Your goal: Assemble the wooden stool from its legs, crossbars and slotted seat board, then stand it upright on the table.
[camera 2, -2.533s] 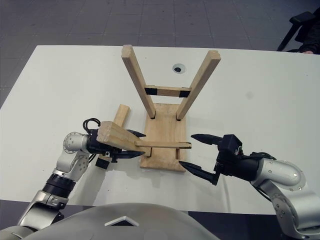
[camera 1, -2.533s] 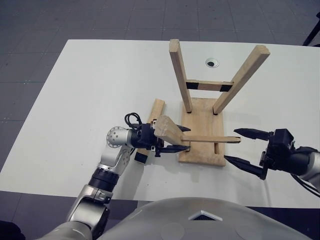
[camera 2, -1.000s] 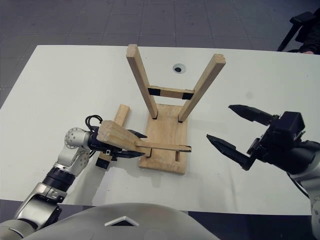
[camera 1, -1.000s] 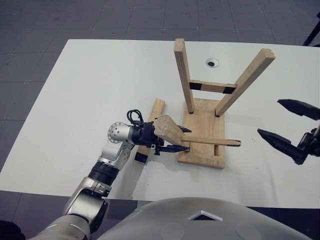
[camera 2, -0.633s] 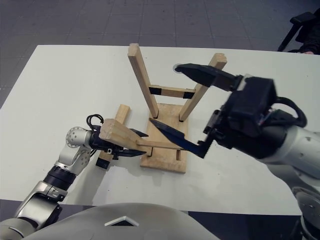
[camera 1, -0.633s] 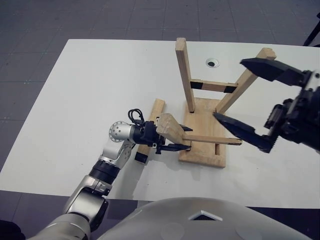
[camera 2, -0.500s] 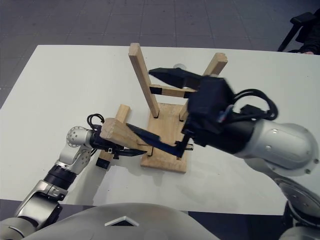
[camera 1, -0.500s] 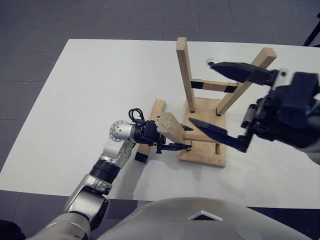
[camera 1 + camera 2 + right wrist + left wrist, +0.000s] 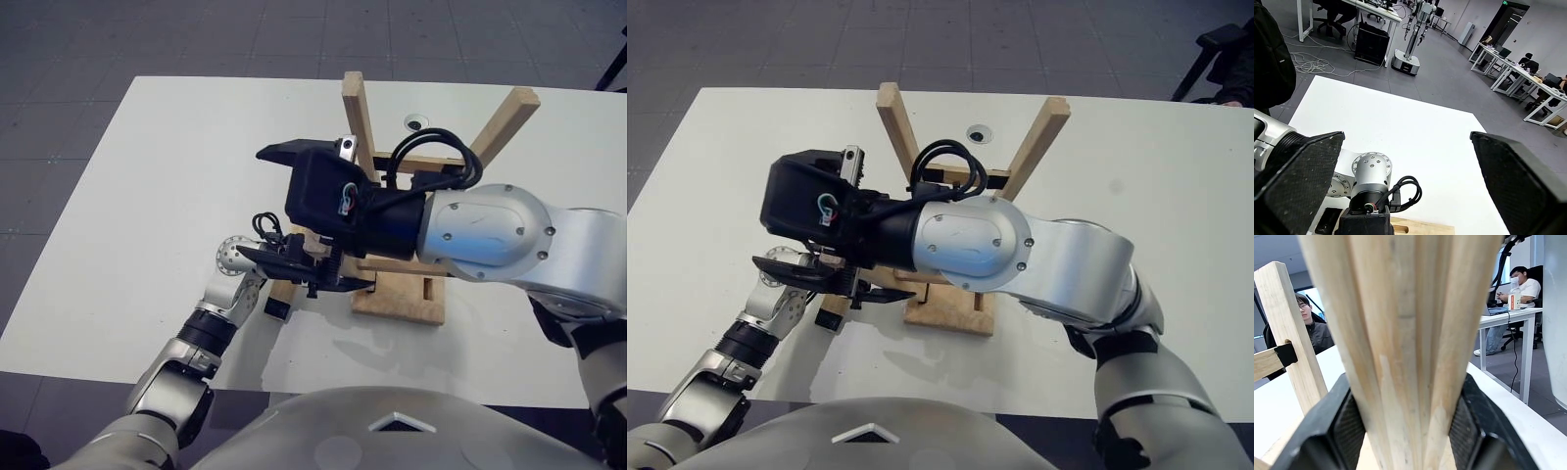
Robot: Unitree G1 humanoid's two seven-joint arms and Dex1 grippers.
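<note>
The slotted seat board lies flat on the white table. Two legs stand tilted in it, joined by a black-tipped crossbar. My left gripper is shut on a third wooden leg at the board's left edge. That leg's thin crossbar reaches over the board. My right gripper hangs open above the left gripper, and its arm hides most of the held leg. Its fingers are spread wide over the left wrist.
A loose leg lies on the table left of the board, partly under my arms. Its near end is black. A round hole is in the table behind the stool. The table's left half and right side are bare.
My right arm has swung from the table's right side up and across to the left, ending over the left gripper, still open. The left gripper and its leg have stayed put.
</note>
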